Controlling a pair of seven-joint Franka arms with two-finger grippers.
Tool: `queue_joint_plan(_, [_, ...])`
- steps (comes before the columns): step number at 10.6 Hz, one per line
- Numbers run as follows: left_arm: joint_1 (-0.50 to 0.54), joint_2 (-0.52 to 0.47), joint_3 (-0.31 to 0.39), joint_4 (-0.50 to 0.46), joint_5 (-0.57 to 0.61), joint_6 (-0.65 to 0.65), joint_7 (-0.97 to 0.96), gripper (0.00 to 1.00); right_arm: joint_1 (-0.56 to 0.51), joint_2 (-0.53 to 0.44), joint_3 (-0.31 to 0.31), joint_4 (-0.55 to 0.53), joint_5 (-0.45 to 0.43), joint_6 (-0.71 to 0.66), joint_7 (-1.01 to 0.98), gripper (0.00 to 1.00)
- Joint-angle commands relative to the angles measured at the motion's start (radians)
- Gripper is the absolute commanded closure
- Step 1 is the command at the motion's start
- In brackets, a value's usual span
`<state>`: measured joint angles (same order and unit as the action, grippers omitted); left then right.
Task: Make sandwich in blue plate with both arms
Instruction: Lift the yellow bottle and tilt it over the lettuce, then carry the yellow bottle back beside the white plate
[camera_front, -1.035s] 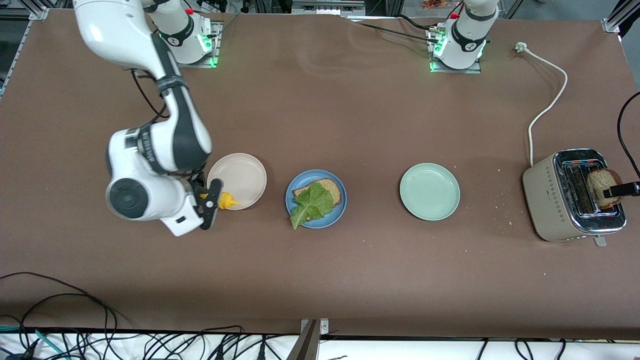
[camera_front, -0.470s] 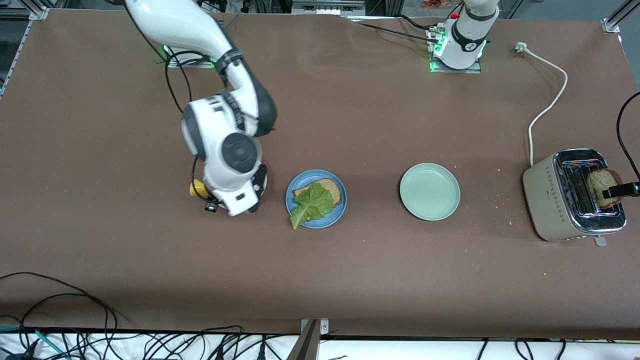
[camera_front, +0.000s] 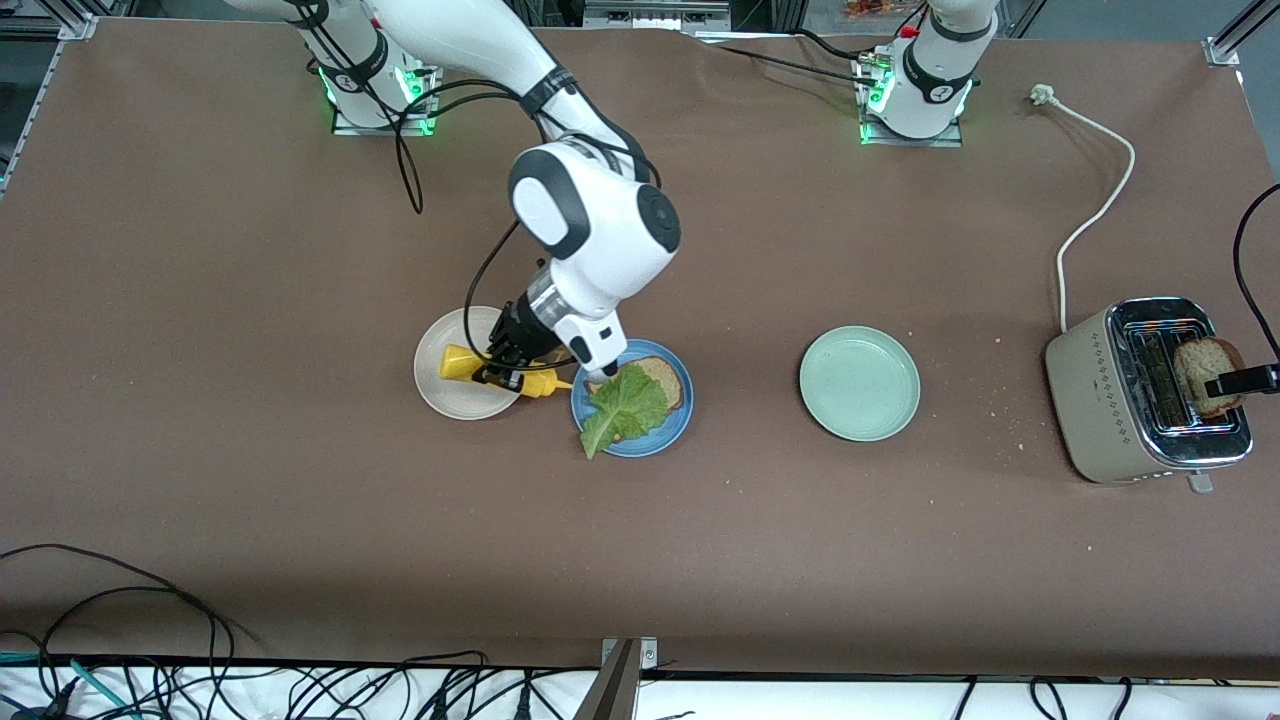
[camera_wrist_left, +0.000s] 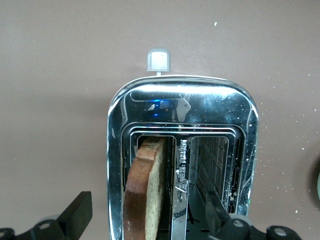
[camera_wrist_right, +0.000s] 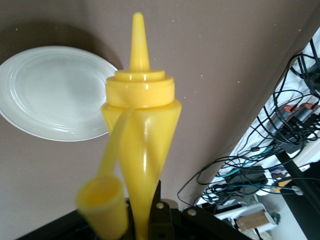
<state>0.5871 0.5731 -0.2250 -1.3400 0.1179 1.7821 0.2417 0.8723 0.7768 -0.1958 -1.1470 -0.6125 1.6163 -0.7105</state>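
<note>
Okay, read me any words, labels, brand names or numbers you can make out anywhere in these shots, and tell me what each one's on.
No text can be read in any view.
Yellow squeeze bottle held by the right gripper: no label visible.
Toaster under the open left gripper: bare chrome, no brand visible.
Blue plate, beige plate, pale green plate: unmarked.

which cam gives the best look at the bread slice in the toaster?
Left wrist view: it looks straight down on the toaster, with the bread slice standing on edge in one slot between the open left gripper fingers. The front view shows the slice small, partly hidden by a finger. The right wrist view shows none of it.
</note>
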Motion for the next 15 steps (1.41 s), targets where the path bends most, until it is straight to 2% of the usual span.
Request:
queue_joint_plan(1, [-0.006, -0.006, 0.001, 0.007, 0.025, -0.003, 0.008, 0.00, 0.037, 0.042, -0.010, 0.029, -0.052, -0.018, 0.011, 0.92])
queue_joint_plan(4, [-0.006, -0.006, 0.001, 0.007, 0.025, -0.001, 0.008, 0.00, 0.034, 0.038, -0.013, 0.029, -0.041, -0.018, -0.003, 0.92])
queue_joint_plan(5, [-0.007, -0.006, 0.001, 0.009, 0.025, -0.001, 0.008, 0.00, 0.008, 0.030, -0.016, 0.029, -0.003, -0.016, -0.027, 0.92])
queue_joint_plan(7, [-0.007, -0.006, 0.001, 0.007, 0.025, 0.000, 0.008, 0.00, -0.063, 0.007, -0.017, 0.030, 0.138, -0.006, -0.084, 0.92])
queue_joint_plan(11, [-0.007, -0.006, -0.001, 0.007, 0.025, 0.000, 0.008, 0.00, -0.296, -0.033, -0.007, 0.030, 0.564, -0.003, -0.219, 0.92])
queue_joint_plan(14, [-0.007, -0.006, -0.002, 0.007, 0.025, 0.000, 0.008, 0.00, -0.493, -0.031, -0.007, 0.029, 0.943, -0.001, -0.483, 0.92])
queue_joint_plan(15, [-0.007, -0.006, -0.002, 0.007, 0.025, 0.000, 0.008, 0.00, -0.548, -0.028, -0.007, 0.018, 1.044, -0.007, -0.576, 0.91])
